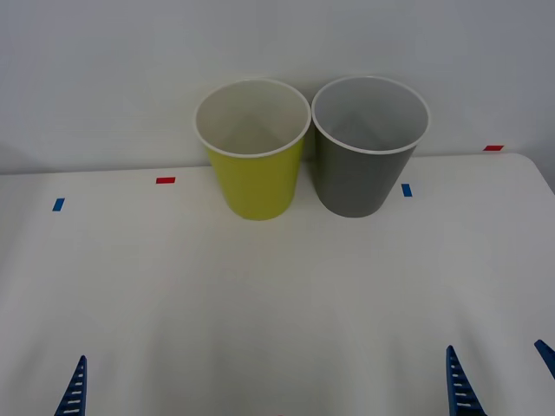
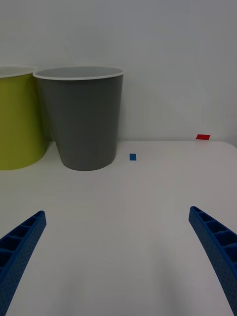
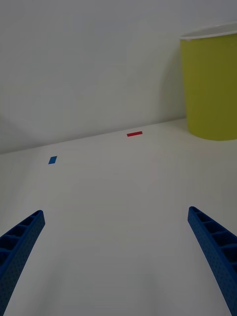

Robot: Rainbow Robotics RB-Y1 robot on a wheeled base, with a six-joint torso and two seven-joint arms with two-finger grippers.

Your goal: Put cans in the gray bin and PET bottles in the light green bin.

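Table [image 1: 277, 303]: white top, reaching back to a pale wall.
Light green bin [image 1: 253, 149]: upright at the far middle of the table, white rim, white inside; no lettering readable on it.
Gray bin [image 1: 368, 146]: upright just beside the light green bin, on the robot's right of it, rims touching or nearly so; no writing readable on it either.
Left gripper [image 3: 116, 256]: low over the near left of the table, blue ribbed fingers spread wide apart, nothing between them.
Right gripper [image 2: 118, 256]: low over the near right of the table, fingers likewise spread wide, holding nothing, pointed toward the gray bin.
Tape marks: a blue one [image 1: 58, 204] and a red one [image 1: 165, 180] on the left of the bins, a blue one [image 1: 407, 190] just right of the gray bin, a red one [image 1: 492, 148] at the far right edge; all blank.
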